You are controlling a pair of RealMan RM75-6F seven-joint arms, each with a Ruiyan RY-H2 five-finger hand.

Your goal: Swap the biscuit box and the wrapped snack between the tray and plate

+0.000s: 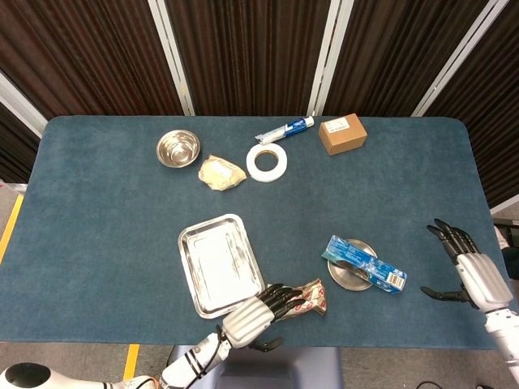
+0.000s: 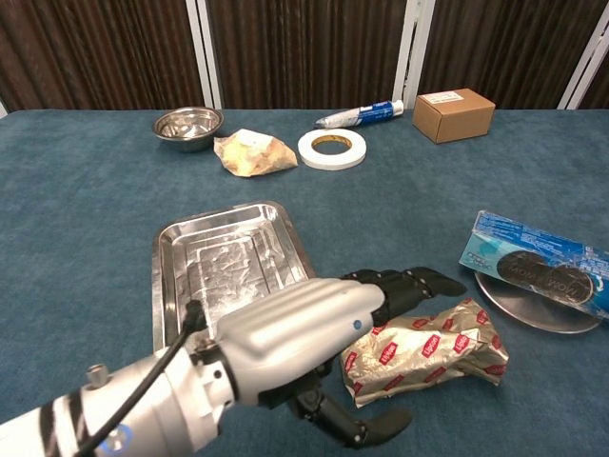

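Head view: 1 wrapped snack (image 1: 300, 297) lies on table (image 1: 97, 203), long axis approx left-right, just right of 1 tray (image 1: 220, 264). Left hand (image 1: 258, 311) w/ fingers spread, holding nothing, over snack's left end. 1 biscuit box (image 1: 365, 263) rests across 1 plate (image 1: 347, 276), angled. Right hand (image 1: 474, 271) spread wide, well apart to the right.

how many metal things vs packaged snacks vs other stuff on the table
Metal: 3: tray, plate, bowl
Packaged snacks: 3: biscuit box, wrapped snack, tan packet
Other: 3: tape roll, tube, cardboard box
Total: 9
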